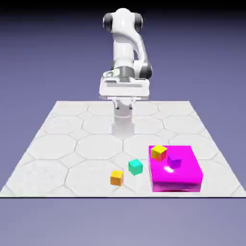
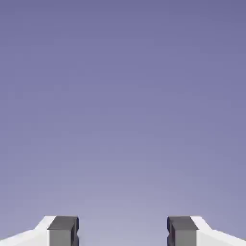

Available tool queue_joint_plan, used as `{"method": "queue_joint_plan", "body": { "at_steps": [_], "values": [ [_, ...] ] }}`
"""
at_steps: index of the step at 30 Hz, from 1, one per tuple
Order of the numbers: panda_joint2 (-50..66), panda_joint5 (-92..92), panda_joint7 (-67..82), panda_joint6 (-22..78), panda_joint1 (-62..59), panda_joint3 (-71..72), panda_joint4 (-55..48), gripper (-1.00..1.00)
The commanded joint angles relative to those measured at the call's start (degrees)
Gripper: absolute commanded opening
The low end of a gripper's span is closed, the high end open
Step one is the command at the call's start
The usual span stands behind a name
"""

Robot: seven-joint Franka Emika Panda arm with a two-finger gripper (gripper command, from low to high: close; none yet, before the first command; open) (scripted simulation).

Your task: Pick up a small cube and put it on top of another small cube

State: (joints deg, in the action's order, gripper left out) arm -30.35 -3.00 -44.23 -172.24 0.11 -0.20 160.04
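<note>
One orange cube [image 1: 116, 178] sitting nearest on the table [image 1: 57, 144], one teal cube [image 1: 135, 166] just beside, one yellow cube [image 1: 158, 152] and one purple cube [image 1: 174, 161] resting on one magenta block [image 1: 185, 180], gripper [image 2: 123, 231] hanging open and empty.

The small orange cube [image 1: 116, 178] has a lighter amber top face and sits upright and flat on the pale tiled surface [image 1: 72, 144], near its front edge. It stands alone, apparently touching nothing, and it does not show in the hand view
</note>
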Motion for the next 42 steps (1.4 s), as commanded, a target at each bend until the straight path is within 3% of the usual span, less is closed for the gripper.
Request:
{"method": "queue_joint_plan", "body": {
  "at_steps": [1,24,31,32,38,42],
  "values": [
    [1.91,-2.5,-1.47,1.47,-0.48,-0.17,-0.79,0.0],
    [45.86,-59.81,-35.25,35.17,-11.44,-4.02,-19.04,0.0],
    [56.63,-70.23,-28.5,30.96,-10.54,-0.19,-23.29,0.0],
    [56.63,-70.24,-28.5,30.96,-10.53,-0.19,-23.3,-1.0],
    [46.43,-60.34,-35.65,35.77,-11.64,-3.93,-19.3,-1.0],
    [44.27,-50.38,-33.5,40.85,-13.34,0.83,-19.52,-1.0]
  ]
}}
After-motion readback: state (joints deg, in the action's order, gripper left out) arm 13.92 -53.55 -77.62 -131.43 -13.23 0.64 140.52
